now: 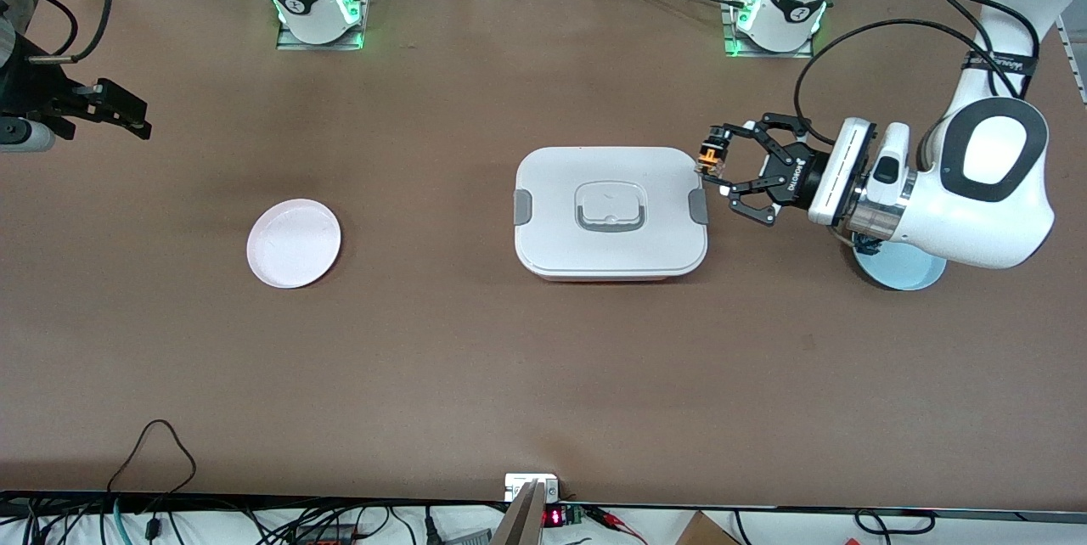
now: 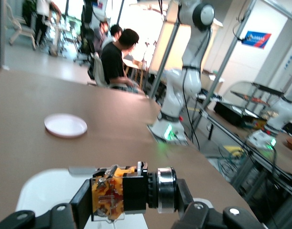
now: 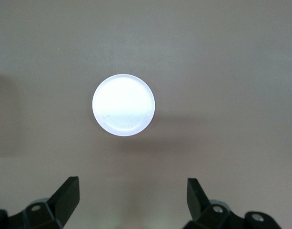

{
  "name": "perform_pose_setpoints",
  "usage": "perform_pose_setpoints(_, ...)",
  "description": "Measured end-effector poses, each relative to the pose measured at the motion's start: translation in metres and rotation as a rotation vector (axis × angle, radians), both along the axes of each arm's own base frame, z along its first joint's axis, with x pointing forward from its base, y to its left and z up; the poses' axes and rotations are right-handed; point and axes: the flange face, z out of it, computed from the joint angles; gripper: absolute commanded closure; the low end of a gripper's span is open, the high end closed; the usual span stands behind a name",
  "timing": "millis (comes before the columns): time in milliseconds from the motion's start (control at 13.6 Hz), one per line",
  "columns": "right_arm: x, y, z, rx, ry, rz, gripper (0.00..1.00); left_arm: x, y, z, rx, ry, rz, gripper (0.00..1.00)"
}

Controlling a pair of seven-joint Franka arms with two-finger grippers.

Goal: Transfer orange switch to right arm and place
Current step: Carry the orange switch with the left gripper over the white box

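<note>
1. One orange switch (image 1: 710, 156), clamped between the fingertips of the left gripper (image 1: 716, 165), aloft over the edge of the white lidded box (image 1: 610, 212) at the left arm's end.
2. One right gripper (image 3: 132, 198), fingers apart, waiting above the pink plate (image 3: 123, 104).

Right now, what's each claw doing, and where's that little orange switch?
Left gripper shut on the orange switch, over the white lidded box edge. Right gripper open, waiting above the pink plate. Nothing between them.
</note>
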Motion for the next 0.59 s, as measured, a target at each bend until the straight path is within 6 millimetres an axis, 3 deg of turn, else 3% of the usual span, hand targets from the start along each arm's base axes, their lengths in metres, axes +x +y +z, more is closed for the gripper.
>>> perform_pose_setpoints(368,0.003,0.004,-0.006,-0.001,0.011,0.01,0.0,0.005,-0.068,0.028,-0.079,-0.062,0.127,0.99)
perform_pose_setpoints(589,0.003,0.005,-0.004,0.003,0.008,0.013,0.0,-0.004,-0.118,0.035,-0.099,-0.078,0.193,0.99)
